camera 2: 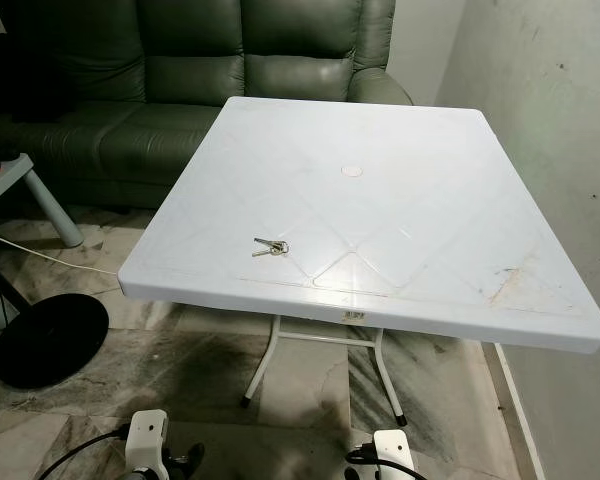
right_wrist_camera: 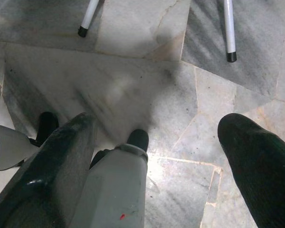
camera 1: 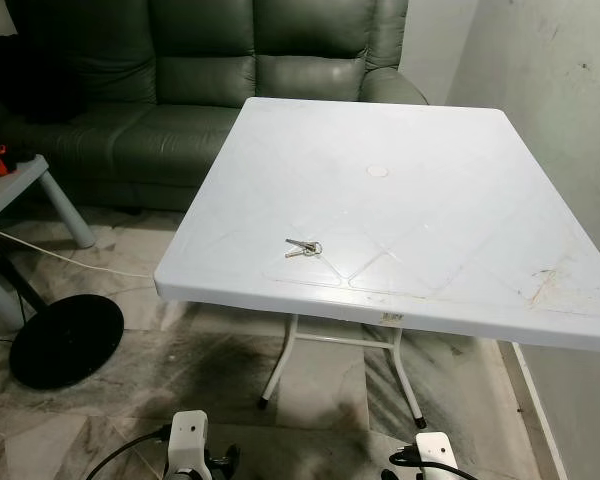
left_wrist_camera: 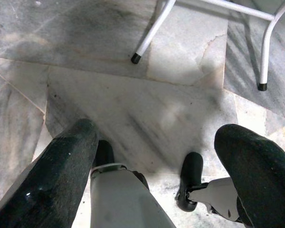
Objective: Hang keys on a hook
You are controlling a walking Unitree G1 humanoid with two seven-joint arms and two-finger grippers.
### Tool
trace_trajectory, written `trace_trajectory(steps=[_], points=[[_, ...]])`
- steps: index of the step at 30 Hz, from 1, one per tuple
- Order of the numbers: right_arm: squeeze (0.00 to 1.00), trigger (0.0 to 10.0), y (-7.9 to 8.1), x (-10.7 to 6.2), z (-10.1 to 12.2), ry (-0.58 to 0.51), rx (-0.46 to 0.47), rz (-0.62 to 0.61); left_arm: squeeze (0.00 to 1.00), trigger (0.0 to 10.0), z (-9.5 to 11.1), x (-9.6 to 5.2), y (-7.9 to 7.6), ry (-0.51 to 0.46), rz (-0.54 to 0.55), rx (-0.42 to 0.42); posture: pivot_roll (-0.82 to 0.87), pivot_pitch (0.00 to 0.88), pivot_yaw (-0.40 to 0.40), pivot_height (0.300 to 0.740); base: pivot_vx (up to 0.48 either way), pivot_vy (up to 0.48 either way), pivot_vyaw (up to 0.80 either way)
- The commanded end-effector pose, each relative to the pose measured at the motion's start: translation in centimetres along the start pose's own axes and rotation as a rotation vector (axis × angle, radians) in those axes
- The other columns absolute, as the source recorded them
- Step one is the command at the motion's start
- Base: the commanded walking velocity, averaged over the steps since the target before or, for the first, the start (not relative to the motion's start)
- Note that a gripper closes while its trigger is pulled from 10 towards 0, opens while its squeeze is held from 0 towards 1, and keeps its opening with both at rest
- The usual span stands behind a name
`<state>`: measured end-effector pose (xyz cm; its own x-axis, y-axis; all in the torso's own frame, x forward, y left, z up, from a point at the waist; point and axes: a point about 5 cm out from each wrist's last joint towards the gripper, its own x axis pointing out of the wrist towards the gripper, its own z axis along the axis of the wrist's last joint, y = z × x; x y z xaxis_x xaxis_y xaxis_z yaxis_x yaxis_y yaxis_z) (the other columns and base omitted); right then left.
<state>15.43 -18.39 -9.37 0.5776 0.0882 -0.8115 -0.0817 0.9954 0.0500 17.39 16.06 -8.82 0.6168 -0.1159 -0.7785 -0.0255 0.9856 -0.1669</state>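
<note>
Two or three small silver keys on a ring lie flat on a white plastic table, close to its near edge and toward its left side, with nothing else touching them. Moulded diagonal lines cross the tabletop, a round capped hole sits near its middle, and brownish scuff marks stain its near right corner. White metal legs with black feet hold the table up on a grey marble floor. Behind the table stands a dark green leather sofa, and a pale wall runs along the right. To the left, a black round base rests on the floor beside a low grey side table. Both arms hang low in front of the table. The left gripper points down at the floor, its two black fingers spread wide and holding nothing. The right gripper does the same, fingers wide apart and empty.
</note>
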Motion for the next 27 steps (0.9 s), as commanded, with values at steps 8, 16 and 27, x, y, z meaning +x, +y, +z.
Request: trace_trajectory(steps=[8, 16, 27], points=[[0.0, 10.0, 0.05, 0.02, 0.2, -0.015, -0.003, 0.002, 0.0, 10.0, -0.01, 0.0, 0.09, 0.007, 0.0, -0.003, -0.01, 0.0, -0.01, 0.74, 0.0, 0.109, 0.0], [0.0, 10.0, 0.05, 0.02, 0.19, -0.015, -0.003, 0.002, 0.0, 10.0, -0.04, -0.01, 0.09, 0.007, 0.0, -0.003, -0.01, 0.0, -0.01, 0.74, 0.0, 0.345, 0.0], [0.0, 10.0, 0.05, 0.02, 0.19, -0.015, -0.003, 0.002, 0.0, 10.0, -0.04, -0.01, 0.09, 0.007, 0.0, -0.003, -0.01, 0.0, -0.01, 0.74, 0.0, 0.352, 0.0]])
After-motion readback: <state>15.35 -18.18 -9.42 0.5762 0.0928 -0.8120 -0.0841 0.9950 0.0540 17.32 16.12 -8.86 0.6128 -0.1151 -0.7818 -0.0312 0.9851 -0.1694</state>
